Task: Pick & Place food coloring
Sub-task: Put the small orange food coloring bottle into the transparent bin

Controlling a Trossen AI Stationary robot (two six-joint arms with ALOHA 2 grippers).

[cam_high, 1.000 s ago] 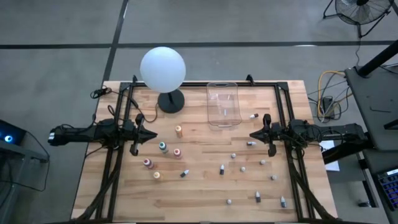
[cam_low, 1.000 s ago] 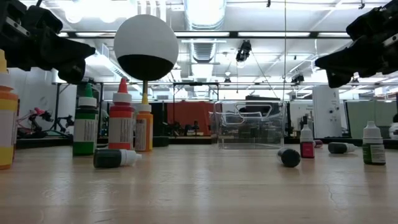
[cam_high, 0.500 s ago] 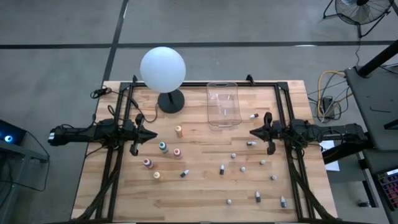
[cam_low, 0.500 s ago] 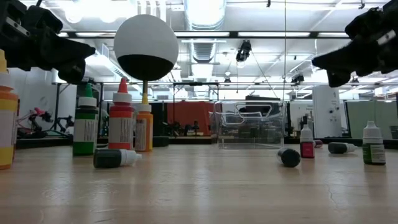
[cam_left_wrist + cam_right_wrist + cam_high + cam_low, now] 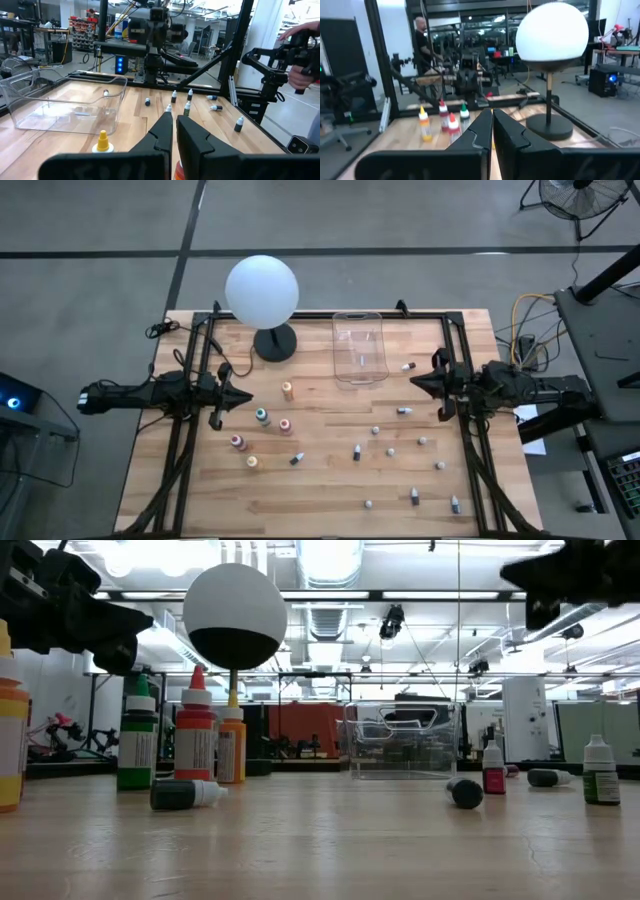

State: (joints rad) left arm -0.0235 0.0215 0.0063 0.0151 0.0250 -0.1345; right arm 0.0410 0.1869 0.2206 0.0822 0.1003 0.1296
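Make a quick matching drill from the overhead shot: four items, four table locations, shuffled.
Items:
1. globe lamp
2. clear bin
3. left claw
4. right claw

Places:
A. right side of the table, pointing inward
B. far edge, middle, lying empty
C. far-left corner, on a dark round base
D. left side, tips near the orange bottle

Pairs: 1-C, 2-B, 3-D, 4-A

Matt wooden table [image 5: 330,480], clear plastic bin [image 5: 359,346]
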